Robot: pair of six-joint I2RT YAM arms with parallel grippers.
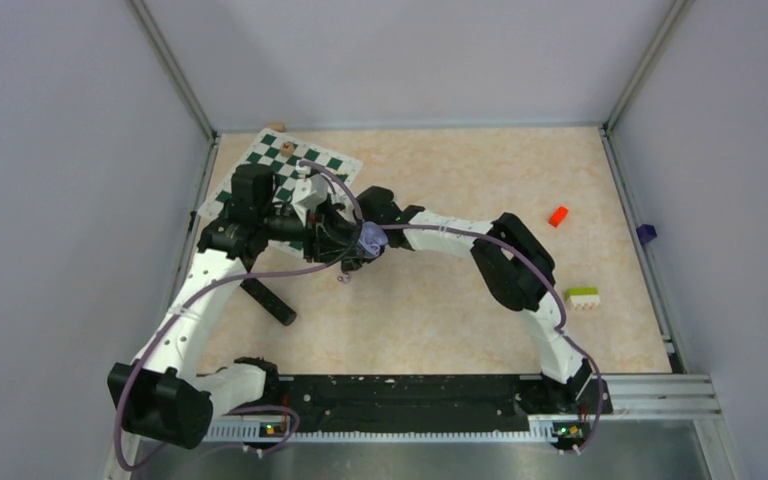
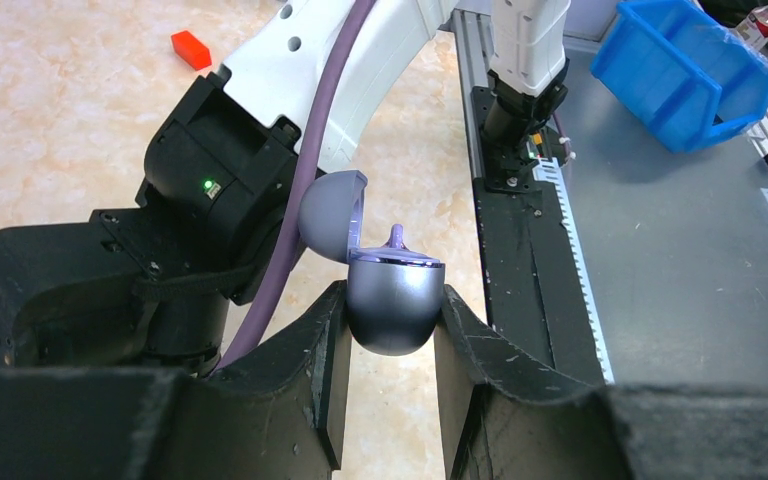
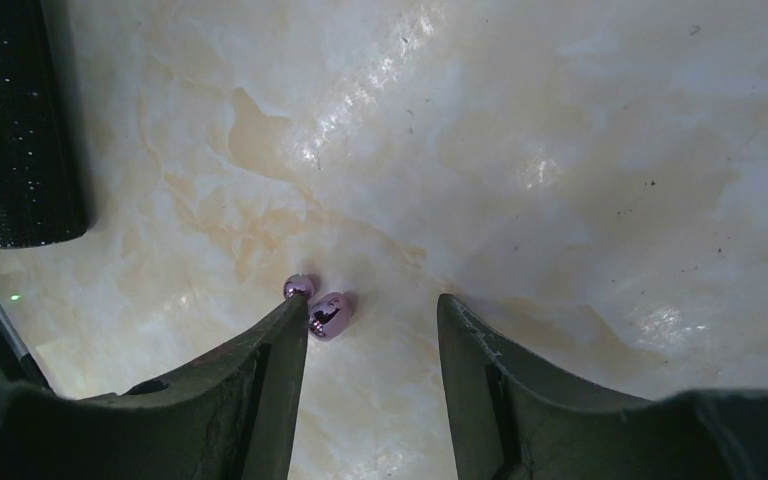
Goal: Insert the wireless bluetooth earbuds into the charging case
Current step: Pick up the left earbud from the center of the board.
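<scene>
Charging case [image 2: 390,320], pale purple, sits clamped between the fingers of the left gripper [image 2: 392,298], with its lid [image 2: 330,215] hinged open. One purple bud [image 2: 396,238] pokes up from the open top. The case is held above the table [image 1: 460,170], left of centre.

Right gripper [image 3: 372,305] points down at the tabletop, fingers apart, nothing between them. Loose purple earbud [image 3: 328,314] lies just beside the inner edge of one fingertip; contact cannot be told. It shows two glossy lobes, so one bud or two is unclear. Black bar [image 3: 20,120] lies near, off to one side.

Both wrists crowd together beside the chess mat [image 1: 280,165] at the far left corner. Open tabletop lies to the right, where the red block [image 1: 558,215] and green-and-white block [image 1: 582,297] sit well apart from the grippers, near the right wall.
</scene>
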